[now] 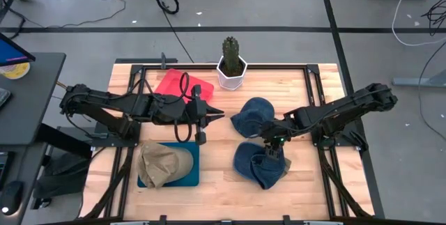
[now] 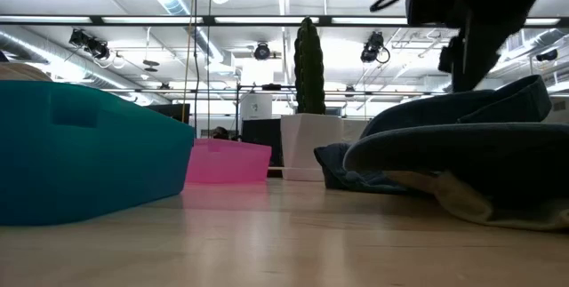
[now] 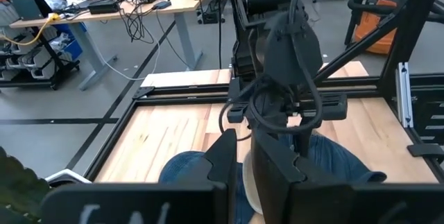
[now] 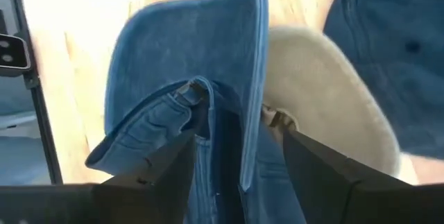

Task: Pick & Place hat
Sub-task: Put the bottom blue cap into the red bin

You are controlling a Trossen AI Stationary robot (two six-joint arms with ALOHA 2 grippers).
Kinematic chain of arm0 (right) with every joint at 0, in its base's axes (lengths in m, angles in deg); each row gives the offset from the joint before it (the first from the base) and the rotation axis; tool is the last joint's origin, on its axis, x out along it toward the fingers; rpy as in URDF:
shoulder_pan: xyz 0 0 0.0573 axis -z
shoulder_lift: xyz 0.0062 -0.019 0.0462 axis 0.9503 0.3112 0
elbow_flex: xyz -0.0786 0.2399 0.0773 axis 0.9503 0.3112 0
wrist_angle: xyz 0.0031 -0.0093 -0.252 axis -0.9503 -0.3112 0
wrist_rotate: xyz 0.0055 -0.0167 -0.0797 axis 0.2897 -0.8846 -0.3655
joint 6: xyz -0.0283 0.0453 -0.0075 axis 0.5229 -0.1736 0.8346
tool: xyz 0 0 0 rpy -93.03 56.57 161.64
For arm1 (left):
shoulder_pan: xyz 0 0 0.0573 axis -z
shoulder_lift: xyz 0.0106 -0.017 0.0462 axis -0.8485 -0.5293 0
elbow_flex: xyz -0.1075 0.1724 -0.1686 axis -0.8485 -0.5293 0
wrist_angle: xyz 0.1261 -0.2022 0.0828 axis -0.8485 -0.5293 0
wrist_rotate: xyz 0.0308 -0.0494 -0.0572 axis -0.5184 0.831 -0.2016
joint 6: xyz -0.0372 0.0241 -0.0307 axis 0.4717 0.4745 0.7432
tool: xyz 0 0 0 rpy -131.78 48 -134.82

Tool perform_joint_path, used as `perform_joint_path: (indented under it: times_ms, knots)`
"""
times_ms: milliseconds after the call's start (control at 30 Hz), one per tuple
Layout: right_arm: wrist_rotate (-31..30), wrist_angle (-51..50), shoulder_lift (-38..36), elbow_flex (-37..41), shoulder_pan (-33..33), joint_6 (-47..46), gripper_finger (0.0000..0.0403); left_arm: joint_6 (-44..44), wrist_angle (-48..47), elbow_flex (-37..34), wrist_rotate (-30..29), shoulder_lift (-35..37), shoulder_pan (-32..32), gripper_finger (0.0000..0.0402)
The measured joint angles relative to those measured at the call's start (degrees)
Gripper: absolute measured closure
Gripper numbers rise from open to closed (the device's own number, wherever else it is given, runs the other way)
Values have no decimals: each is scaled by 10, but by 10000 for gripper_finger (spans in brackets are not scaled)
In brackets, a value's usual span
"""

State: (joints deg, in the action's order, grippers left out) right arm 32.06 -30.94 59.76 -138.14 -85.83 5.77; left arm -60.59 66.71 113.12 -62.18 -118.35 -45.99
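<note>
A blue denim hat (image 1: 261,168) lies on the table's near right part, a tan hat (image 4: 326,85) showing from under it. My right gripper (image 1: 274,145) stands over it, part open around a raised fold. A second denim hat (image 1: 252,115) rests just behind it, near the table's middle. Another tan hat (image 1: 166,162) sits in a teal tray (image 1: 191,176) at the near left. My left gripper (image 1: 214,116) hovers shut and holding nothing, left of the second hat. My right gripper has a bunched-up fold of denim (image 4: 208,113) at the hat's edge between its two fingers (image 4: 170,172), coming from above and pointing down. That fold sticks up toward the gripper (image 2: 498,91), while the rest of the hat (image 2: 462,154) lies on the table.
A pink tray (image 1: 182,84) sits at the far left of the table. A cactus in a white pot (image 1: 232,68) stands at the far edge's middle. Bare wood shows between the teal tray and the denim hats and along the near edge.
</note>
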Motion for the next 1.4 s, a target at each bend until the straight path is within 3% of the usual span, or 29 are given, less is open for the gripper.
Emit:
perform_joint_path:
  times_ms: [200,333,433,600,667,1100,1400]
  knots:
    - [7,32,0,45,-2,-35,183,-9,0,0,0,0,0,356]
    - [7,33,0,54,-2,-43,209,-10,0,0,0,0,-2,356]
    - [7,35,0,54,-2,-43,253,-10,0,0,0,0,-4,356]
    - [13,37,0,54,-1,-43,366,-14,0,0,-2,0,-7,356]
    - [22,36,0,54,-1,-43,389,-16,0,0,-2,0,-10,356]
    - [12,-17,-96,29,0,-58,397,-17,-1,0,-2,0,-30,356]
    - [12,-1,-182,-1,4,-89,397,-101,1,0,-2,0,-30,356]
